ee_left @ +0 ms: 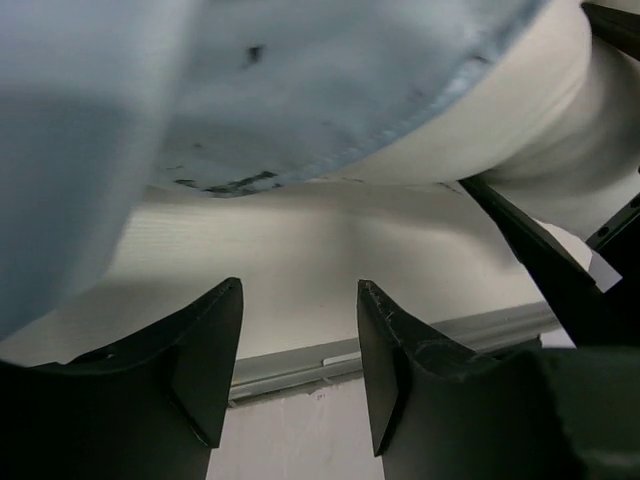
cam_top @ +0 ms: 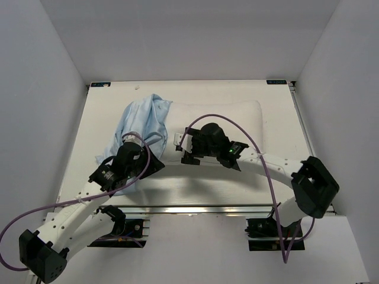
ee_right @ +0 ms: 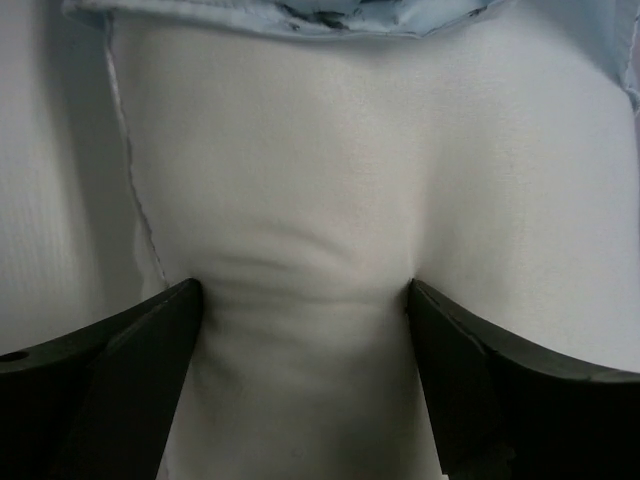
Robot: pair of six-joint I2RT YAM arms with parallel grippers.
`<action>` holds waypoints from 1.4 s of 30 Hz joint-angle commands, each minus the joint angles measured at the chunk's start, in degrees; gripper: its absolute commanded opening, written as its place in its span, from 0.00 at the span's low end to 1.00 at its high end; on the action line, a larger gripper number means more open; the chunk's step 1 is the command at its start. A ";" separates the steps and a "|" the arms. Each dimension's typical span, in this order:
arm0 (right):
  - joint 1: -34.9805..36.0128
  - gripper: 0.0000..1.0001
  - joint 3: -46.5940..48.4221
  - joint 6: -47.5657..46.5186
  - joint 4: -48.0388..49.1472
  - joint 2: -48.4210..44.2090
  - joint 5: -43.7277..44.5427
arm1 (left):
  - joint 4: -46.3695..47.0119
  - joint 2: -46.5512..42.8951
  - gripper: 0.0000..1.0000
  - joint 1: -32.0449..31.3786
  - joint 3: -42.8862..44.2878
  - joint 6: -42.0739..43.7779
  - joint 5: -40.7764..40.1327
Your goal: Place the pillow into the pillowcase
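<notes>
The cream pillow [cam_top: 237, 118] lies across the middle of the table. Its left end is inside the crumpled light-blue pillowcase [cam_top: 145, 118]. My right gripper [cam_top: 182, 149] is at the pillow's near left part, closing on a thick fold of the pillow [ee_right: 320, 180]; the fingers [ee_right: 150, 340] press into it on both sides. The pillowcase's hem [ee_right: 300, 15] shows just beyond. My left gripper [cam_top: 155, 165] is at the pillowcase's near edge, open, with nothing between its fingers [ee_left: 400, 350]. The pillowcase [ee_left: 250, 90] and the pillow [ee_left: 520, 110] hang above it.
The white table [cam_top: 195, 183] is boxed in by white walls at the left, right and back. A metal rail [cam_top: 195, 208] runs along its near edge and also shows in the left wrist view [ee_left: 300, 365]. The right arm's purple cable [cam_top: 260, 154] loops over the pillow.
</notes>
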 commanded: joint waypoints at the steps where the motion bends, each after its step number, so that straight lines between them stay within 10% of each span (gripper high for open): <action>1: 0.63 0.87 2.80 -0.63 3.97 4.24 6.47 | 1.66 -2.14 0.60 -0.40 -2.11 -4.79 -5.69; 17: -2.97 0.18 23.26 6.14 -11.65 14.37 0.95 | -1.58 8.76 0.62 -1.99 8.25 6.55 -22.13; 42: -8.16 0.06 42.09 12.21 -29.78 19.46 -16.71 | 4.92 29.93 0.60 -1.99 17.48 25.18 -35.50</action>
